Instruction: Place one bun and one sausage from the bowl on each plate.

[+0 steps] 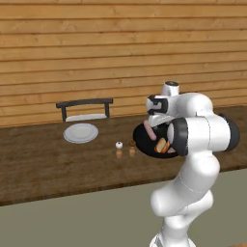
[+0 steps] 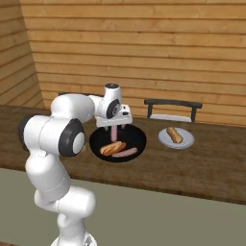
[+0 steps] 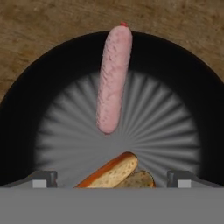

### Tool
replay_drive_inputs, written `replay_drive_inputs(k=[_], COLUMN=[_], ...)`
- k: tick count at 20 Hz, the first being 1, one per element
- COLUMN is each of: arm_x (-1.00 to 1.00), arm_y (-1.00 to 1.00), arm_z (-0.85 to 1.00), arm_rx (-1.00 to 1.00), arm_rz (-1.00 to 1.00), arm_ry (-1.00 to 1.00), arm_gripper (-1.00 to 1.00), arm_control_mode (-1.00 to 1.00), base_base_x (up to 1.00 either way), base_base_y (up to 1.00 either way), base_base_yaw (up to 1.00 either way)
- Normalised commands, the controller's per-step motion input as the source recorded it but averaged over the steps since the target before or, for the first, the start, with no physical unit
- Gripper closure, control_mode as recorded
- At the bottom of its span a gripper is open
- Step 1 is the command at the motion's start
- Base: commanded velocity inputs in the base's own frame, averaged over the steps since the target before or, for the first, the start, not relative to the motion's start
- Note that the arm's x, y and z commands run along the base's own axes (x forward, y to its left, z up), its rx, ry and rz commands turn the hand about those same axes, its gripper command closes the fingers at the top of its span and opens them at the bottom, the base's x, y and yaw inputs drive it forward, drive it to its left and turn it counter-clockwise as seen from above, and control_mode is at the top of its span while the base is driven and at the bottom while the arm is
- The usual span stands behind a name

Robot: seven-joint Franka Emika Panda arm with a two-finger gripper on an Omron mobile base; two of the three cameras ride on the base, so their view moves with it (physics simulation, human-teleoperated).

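A dark wooden counter (image 1: 43,164) spans mid-frame, carrying the black bowl (image 2: 132,137) at centre, pale plates (image 1: 81,133) (image 2: 176,139) left and right, two small shakers (image 1: 118,149) (image 1: 132,148), and dark chairs (image 1: 85,109) (image 2: 173,109) behind.

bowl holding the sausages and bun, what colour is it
The wide round bowl is black, clearest in the hand view.

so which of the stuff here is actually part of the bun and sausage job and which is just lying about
Part of the job:
- black bowl
- bun and two sausages in the bowl
- right plate, with a bun on it
- left plate
- fingers, open above the bowl

Just lying about:
- two small shakers
- two dark chairs behind the counter
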Motion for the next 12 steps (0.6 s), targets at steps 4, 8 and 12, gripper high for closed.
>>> replay_drive_inputs(k=[4,8,12], arm_x=[0.0,0.0,0.23], arm_y=[0.13,0.01,0.1], arm_z=[0.0,-0.06,-0.24], arm_rx=[0.01,0.05,0.05], arm_rz=[0.02,0.02,0.0], arm_ry=[0.0,0.0,-0.01], arm_gripper=[-1.0,-1.0,-1.0], arm_control_mode=[-1.0,-1.0,-1.0], base_base_x=[0.0,0.0,0.0], base_base_y=[0.0,0.0,0.0], base_base_yaw=[0.0,0.0,0.0])
